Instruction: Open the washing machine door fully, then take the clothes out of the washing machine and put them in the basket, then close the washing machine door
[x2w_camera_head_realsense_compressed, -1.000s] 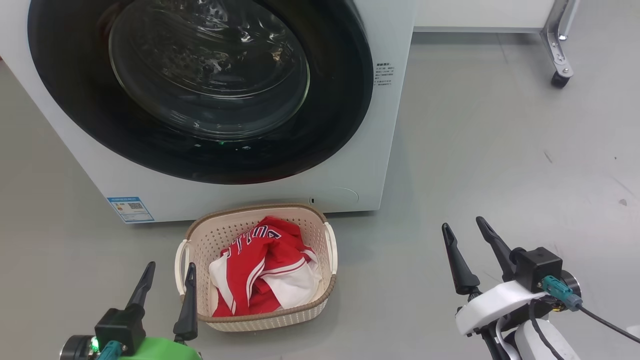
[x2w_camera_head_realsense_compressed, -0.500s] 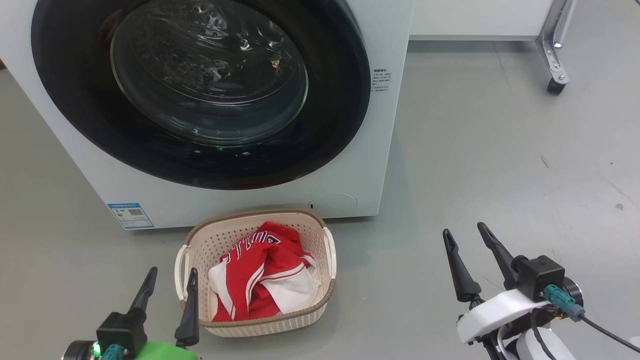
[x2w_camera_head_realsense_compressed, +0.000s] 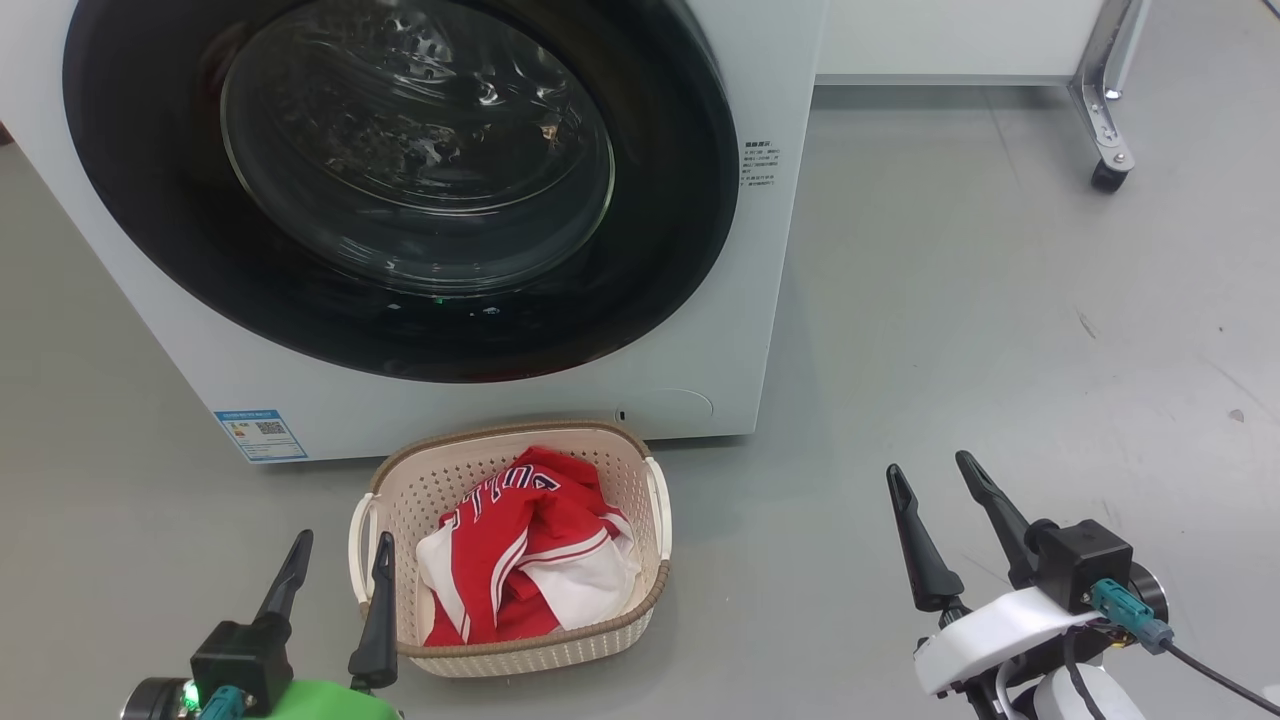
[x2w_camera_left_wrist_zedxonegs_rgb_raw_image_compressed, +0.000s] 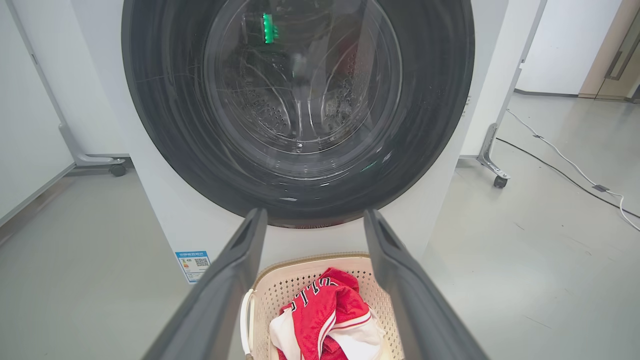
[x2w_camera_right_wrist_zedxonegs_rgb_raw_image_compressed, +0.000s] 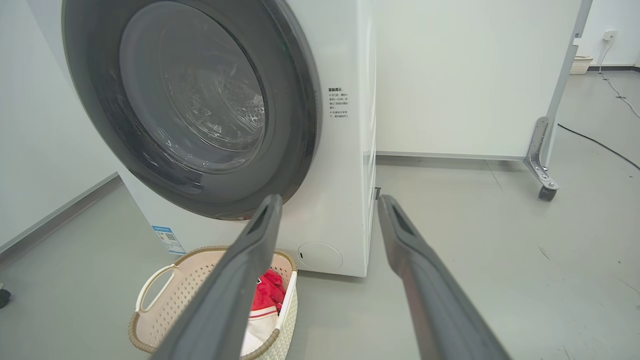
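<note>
Cream perforated plastic basket (x2w_camera_head_realsense_compressed: 500, 432) on floor (x2w_camera_head_realsense_compressed: 950, 300) holds red-and-white jersey clothes (x2w_camera_head_realsense_compressed: 520, 540). Directly behind basket: big white front-loading washing machine (x2w_camera_head_realsense_compressed: 760, 300), round black-ringed glass door (x2w_camera_head_realsense_compressed: 400, 170) apparently shut. Left claw (x2w_camera_head_realsense_compressed: 343, 538) spread, empty, just beside basket's left side: nearer arm. Right claw (x2w_camera_head_realsense_compressed: 927, 462) spread, empty, well right of basket.

i'm getting bright, even light from overhead in every view, with soft shadows only, the clearest on the smooth grey floor (x2w_camera_head_realsense_compressed: 1000, 300) right of the big white washing machine (x2w_camera_head_realsense_compressed: 720, 370). its glossy black-ringed round glass door (x2w_camera_head_realsense_compressed: 400, 170) throws white glints and a green reflection. wrist views bow at the edges; the dark tool fingers (x2w_camera_left_wrist_zedxonegs_rgb_raw_image_compressed: 215, 300) look soft.
</note>
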